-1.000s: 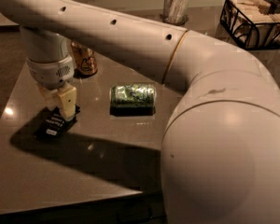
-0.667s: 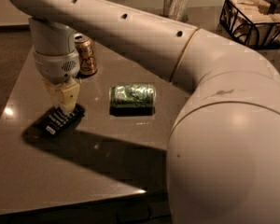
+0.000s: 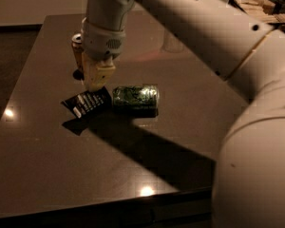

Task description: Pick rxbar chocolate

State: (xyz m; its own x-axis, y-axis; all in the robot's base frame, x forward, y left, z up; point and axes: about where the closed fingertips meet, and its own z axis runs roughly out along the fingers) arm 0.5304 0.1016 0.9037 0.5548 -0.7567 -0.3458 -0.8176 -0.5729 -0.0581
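The rxbar chocolate is a flat black bar with white lettering, left of centre on the dark table. It hangs tilted just above the table, with its shadow on the surface below it. My gripper points down from the arm and is shut on the bar's right end. The bar's free end with the white label points left. A green can lies on its side right beside the bar's held end.
A gold can stands upright just behind the gripper, partly hidden by it. A wire basket sits at the back right. My arm's large body fills the right foreground. The table's front edge runs along the bottom.
The bar has come up off the table in the gripper and now hangs next to the green can. The view has not shifted, and the cans sit about where they were.
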